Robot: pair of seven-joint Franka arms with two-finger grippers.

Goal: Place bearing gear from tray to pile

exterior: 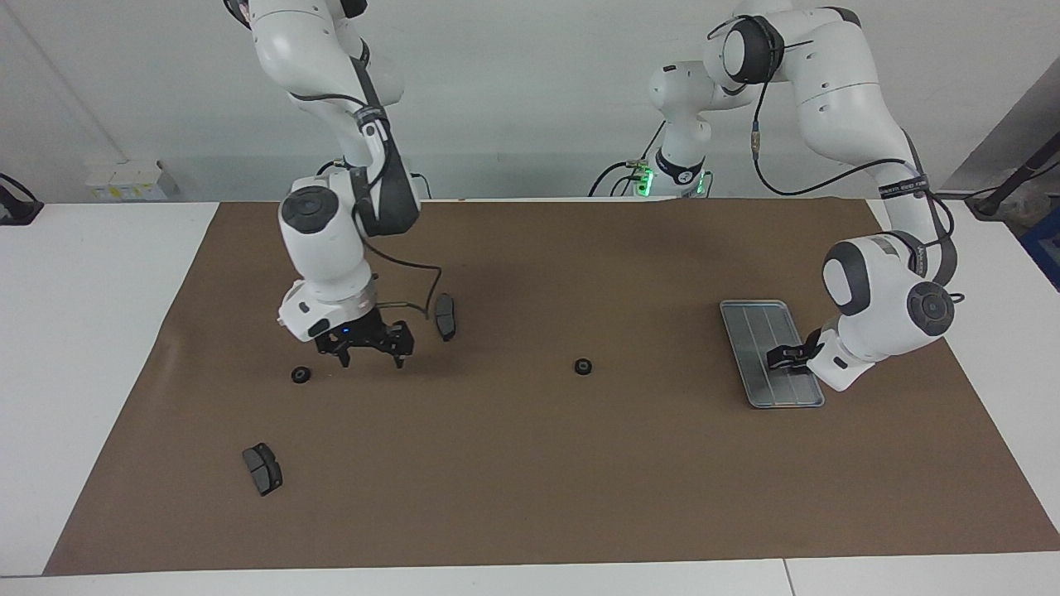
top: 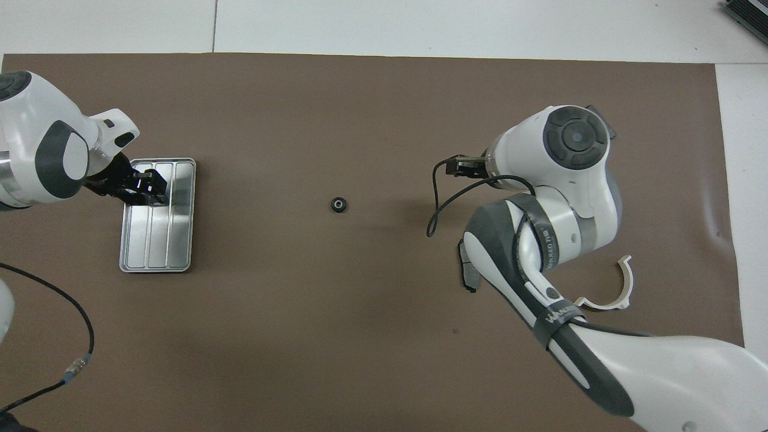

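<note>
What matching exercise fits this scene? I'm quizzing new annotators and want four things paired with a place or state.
Things:
1. left gripper
2. right gripper
3. bearing gear
4. white bracket

Places or states:
A. lying alone on the mat, mid-table
B. low over the tray
C. on the mat at the right arm's end of the table
D. open, over the mat beside a brake pad

Pairs: 1-B, 2-D, 3-A, 4-C
</note>
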